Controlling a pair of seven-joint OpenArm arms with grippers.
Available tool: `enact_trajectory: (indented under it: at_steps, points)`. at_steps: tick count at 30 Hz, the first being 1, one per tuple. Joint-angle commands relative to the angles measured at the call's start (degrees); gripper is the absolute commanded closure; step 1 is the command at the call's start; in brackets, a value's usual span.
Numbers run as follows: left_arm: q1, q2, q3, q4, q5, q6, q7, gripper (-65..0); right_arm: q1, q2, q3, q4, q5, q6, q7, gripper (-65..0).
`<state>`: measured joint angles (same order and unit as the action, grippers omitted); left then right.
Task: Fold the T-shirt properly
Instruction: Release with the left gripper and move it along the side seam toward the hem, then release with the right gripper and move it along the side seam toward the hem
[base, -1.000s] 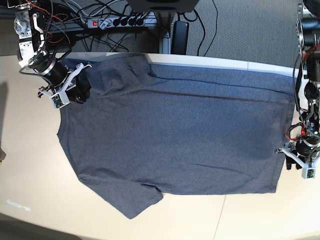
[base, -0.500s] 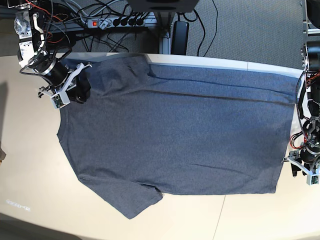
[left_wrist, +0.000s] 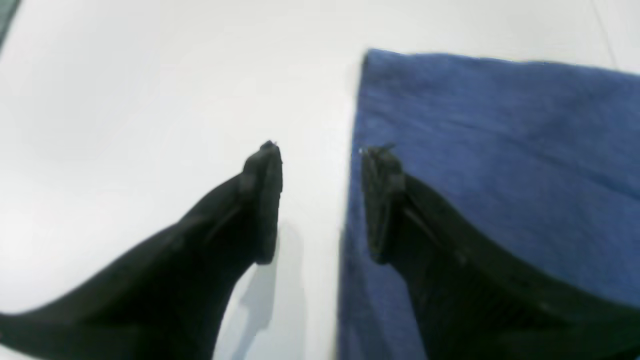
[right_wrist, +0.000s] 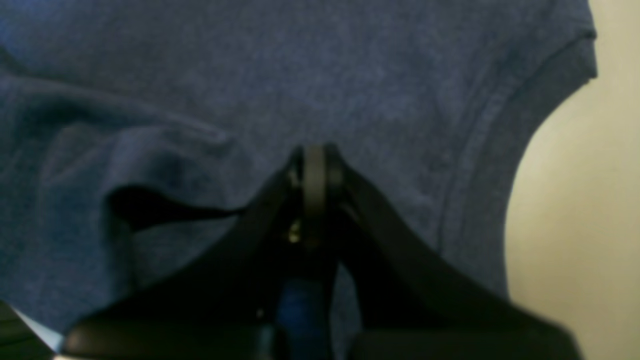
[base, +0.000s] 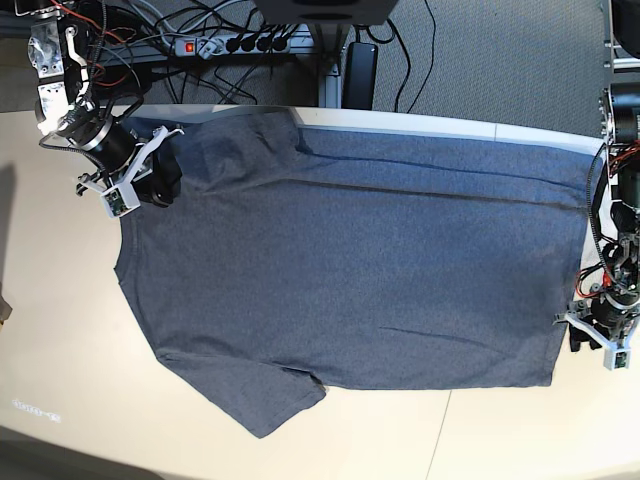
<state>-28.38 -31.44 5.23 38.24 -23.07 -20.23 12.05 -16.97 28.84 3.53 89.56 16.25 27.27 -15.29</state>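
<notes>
The slate-blue T-shirt (base: 350, 270) lies spread flat on the table, plain side up, neck at the left and hem at the right. No lettering shows. My right gripper (base: 158, 180) sits at the far shoulder by the neck. In the right wrist view it (right_wrist: 315, 155) is shut, with the T-shirt's fabric (right_wrist: 350, 75) beneath it and a raised fold beside it. My left gripper (base: 582, 342) is at the near hem corner. In the left wrist view it (left_wrist: 322, 150) is open. One finger is over the T-shirt's edge (left_wrist: 500, 150), the other over bare table.
The cream table (base: 60, 300) extends to the left of and in front of the shirt. A power strip (base: 240, 42) and cables lie on the grey floor behind the table's far edge. A dark box (base: 358, 70) stands there too.
My left gripper has moved toward the near edge along the hem, swung slightly outward, then come back to the hem corner. The right gripper and the shirt have not moved.
</notes>
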Motion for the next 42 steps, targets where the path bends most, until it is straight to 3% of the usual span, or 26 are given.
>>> enact_trajectory:
  at_steps: [1,7,11,16,29,36,42]
  points:
    - [-1.7,-0.7,-0.3,0.7,-0.4,-1.7,-1.0,-29.0,0.4,0.8,0.5,0.9,0.7,-0.1,1.3,0.0]
    - [-1.8,-0.2,-0.3,-2.9,-0.2,-1.7,-3.3,-29.1,0.4,0.8,0.5,0.9,0.7,-0.1,1.3,0.0]
    - [-2.1,0.5,-0.3,-6.5,0.3,-3.4,-5.0,-33.1,0.4,0.8,0.5,0.9,0.7,-0.1,1.3,0.0]
    - [-3.2,1.0,-0.3,-8.4,0.1,-6.2,-5.0,-33.2,0.3,0.8,0.5,0.9,0.7,-0.1,1.3,0.0]
    - [-4.5,1.6,-0.3,-9.0,-0.1,-6.2,-4.9,-33.2,0.2,0.8,0.5,0.9,0.7,0.0,1.1,0.0]
    - [-8.8,2.3,-0.3,-17.0,-0.1,-6.2,-5.0,-33.2,0.3,0.8,0.5,0.9,0.8,-0.1,1.1,0.0]
    - [-9.0,3.2,-0.3,-17.7,-0.1,-6.7,-4.0,-33.2,0.3,0.8,0.9,0.9,4.9,-0.1,1.1,0.0]
